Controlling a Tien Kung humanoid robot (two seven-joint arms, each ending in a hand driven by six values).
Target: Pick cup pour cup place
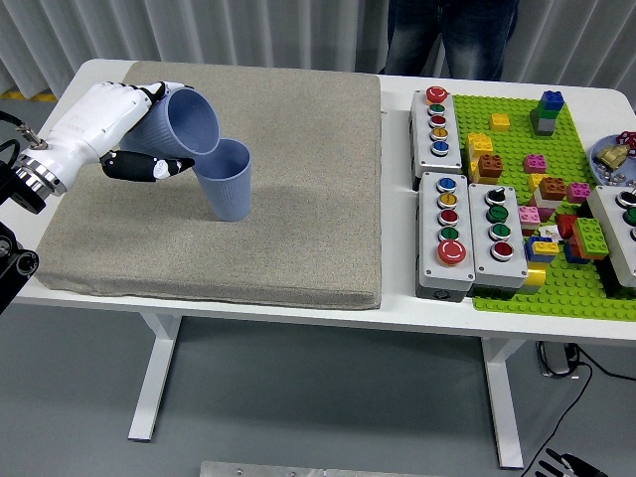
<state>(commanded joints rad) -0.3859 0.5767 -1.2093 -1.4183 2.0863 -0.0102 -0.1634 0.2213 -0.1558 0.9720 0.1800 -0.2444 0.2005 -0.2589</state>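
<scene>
Head view showed the left hand (124,134) in the upper left of the frame, its fingers clamped around a blue-grey cup (179,124). That held cup was tipped well over, its open mouth facing right, its long axis running from lower left to upper right. Its lower lip sat at, or just above, the rim of a second blue-grey cup (229,179), which stood upright on the grey mat (298,229) immediately to the right of and below the hand. Whether the two rims touched could not be told, and nothing could be seen passing between them.

By my reading this was the pouring step, with only the placing left. For that, the held cup would need righting about its own axis and setting down on bare mat, clear of the standing cup at its mouth.

Right hand was out of sight but for its dark fingertips at the bottom edge, lower right. A person (452,35) stood at the top edge, hands not visible.
</scene>
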